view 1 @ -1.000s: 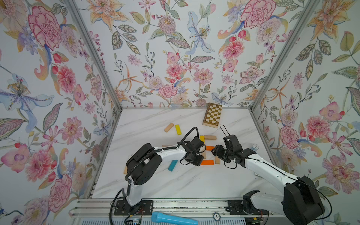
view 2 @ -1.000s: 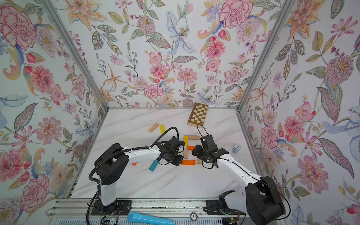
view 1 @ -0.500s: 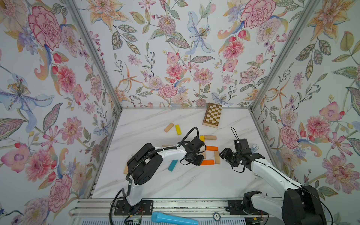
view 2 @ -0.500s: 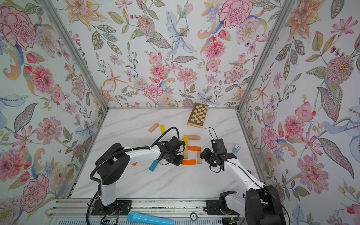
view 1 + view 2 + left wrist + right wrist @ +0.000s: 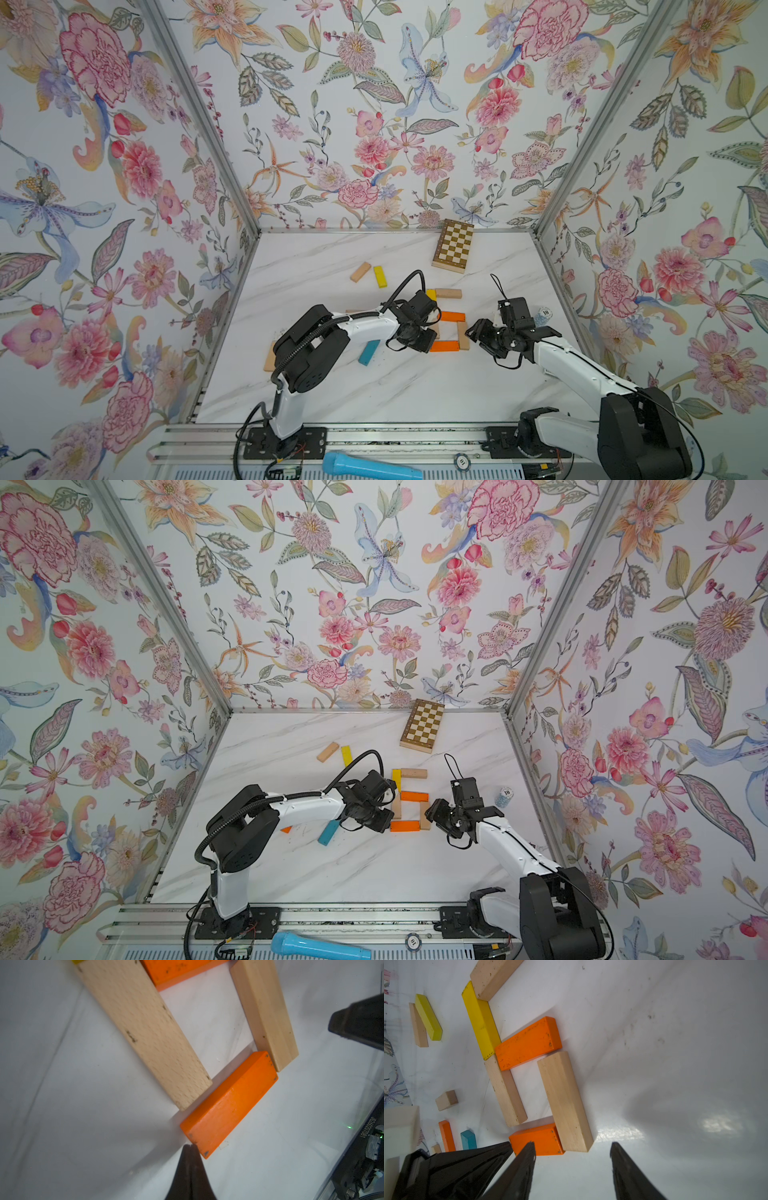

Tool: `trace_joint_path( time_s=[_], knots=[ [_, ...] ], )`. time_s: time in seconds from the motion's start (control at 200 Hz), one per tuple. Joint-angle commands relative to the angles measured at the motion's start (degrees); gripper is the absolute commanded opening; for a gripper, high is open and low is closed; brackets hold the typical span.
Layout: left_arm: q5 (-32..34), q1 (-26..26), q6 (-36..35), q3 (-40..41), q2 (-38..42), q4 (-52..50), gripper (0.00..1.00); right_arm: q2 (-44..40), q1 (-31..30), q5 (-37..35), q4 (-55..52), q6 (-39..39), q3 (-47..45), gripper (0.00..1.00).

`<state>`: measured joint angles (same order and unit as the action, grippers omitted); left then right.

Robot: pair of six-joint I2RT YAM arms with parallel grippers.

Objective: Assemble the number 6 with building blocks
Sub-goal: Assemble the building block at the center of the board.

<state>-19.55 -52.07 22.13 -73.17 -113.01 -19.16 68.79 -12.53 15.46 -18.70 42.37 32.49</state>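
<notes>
The building blocks forming the number 6 [image 5: 448, 320] lie mid-table: a beige top bar [image 5: 448, 293], a yellow stem [image 5: 431, 295], an orange middle bar [image 5: 452, 317], a beige right side [image 5: 462, 336] and an orange bottom bar [image 5: 444, 346]; the beige left side [image 5: 145, 1028] shows in the left wrist view. My left gripper [image 5: 190, 1146] is shut and empty, its tips touching the left end of the orange bottom bar [image 5: 228, 1103]. Just right of the loop's lower right corner my right gripper [image 5: 572, 1144] stands open and empty.
Loose blocks: beige [image 5: 360, 272] and yellow [image 5: 380, 276] at the back left, teal [image 5: 369, 352] under the left arm, beige [image 5: 270, 361] by the left wall. A chequered board [image 5: 453, 252] leans at the back. Chips [image 5: 544, 316] stand at the right, a blue microphone [image 5: 370, 467] lies in front.
My right gripper has drawn back a little to the right, off the beige right side of the loop. The left arm has not moved.
</notes>
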Motion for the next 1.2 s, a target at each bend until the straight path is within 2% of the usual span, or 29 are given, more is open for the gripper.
trace_joint_path(
  time_s=[0.0, 0.35, 0.57, 0.826, 0.991, 1.196],
  knots=[
    [-0.6, 0.7, 0.5, -1.6, -1.0, 0.2, 0.00, -0.6, 0.2, -0.2, -0.3, -1.0, -1.0, 0.60],
    [-0.7, 1.7, 1.1, -1.3, -0.5, 1.0, 0.00, -0.5, 0.2, -1.3, -1.6, -2.4, 0.0, 0.59],
    [-0.6, 3.4, 1.5, 2.7, 3.4, 2.6, 0.00, -1.5, -1.2, -3.7, -3.9, -4.1, 1.2, 0.58],
    [-0.7, 3.4, 1.5, 9.0, 6.8, 4.5, 0.00, -5.7, -11.1, -12.5, -9.3, -3.8, 3.0, 0.50],
    [0.1, 3.7, 3.0, 12.2, 8.7, 5.9, 0.00, -6.6, -18.1, -13.4, -8.7, -0.7, 2.9, 0.44],
    [0.8, 5.2, 4.6, 14.3, 11.9, 7.7, 0.00, -2.4, -26.8, -14.8, -4.8, 2.8, 3.6, 0.40]
  ],
)
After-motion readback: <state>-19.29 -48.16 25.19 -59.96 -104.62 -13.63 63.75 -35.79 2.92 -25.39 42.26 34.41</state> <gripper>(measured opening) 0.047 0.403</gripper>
